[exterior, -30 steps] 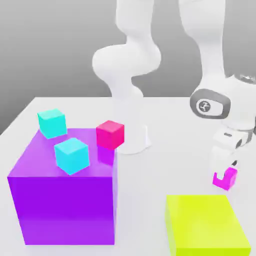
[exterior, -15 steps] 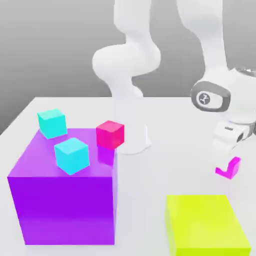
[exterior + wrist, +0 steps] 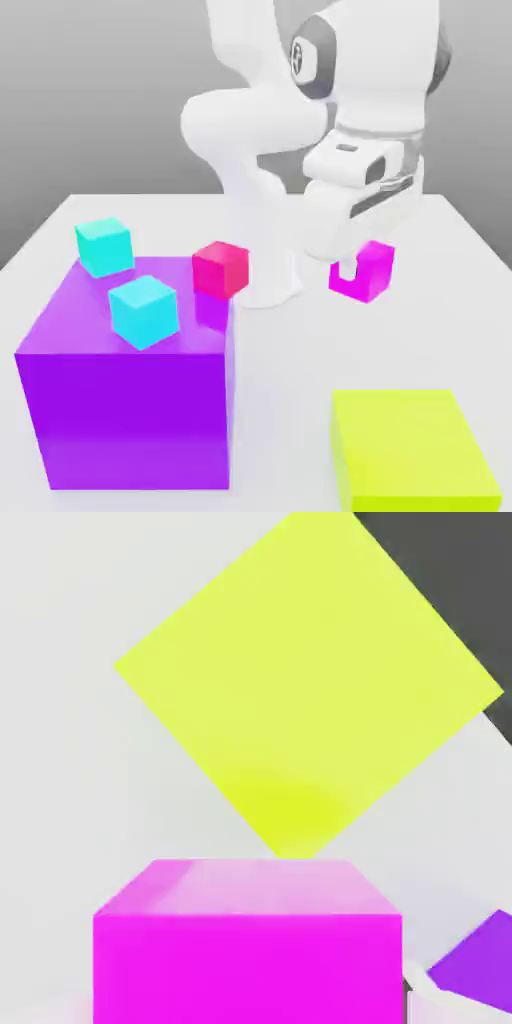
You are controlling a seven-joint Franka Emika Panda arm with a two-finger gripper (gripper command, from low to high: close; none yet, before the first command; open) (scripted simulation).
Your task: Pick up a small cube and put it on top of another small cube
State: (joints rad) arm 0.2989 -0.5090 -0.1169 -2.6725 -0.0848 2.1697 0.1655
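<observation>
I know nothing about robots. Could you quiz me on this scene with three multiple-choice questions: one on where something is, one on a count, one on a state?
1. Where does the crimson-pink cube sit?
A. on a top corner of the big purple block
B. on the yellow-green block
C. on the white table

2. How many cyan cubes are there?
A. one
B. two
C. three

3. What is the gripper doing?
A. hanging open with nothing in it
B. shut on the magenta cube, held off the table
C. pressing the magenta cube onto the yellow-green block

Answers:
1 A: it rests at the purple block's far top corner.
2 B: one on the purple block, one at its far edge.
3 B: the cube hangs under the hand in the exterior view.
</observation>
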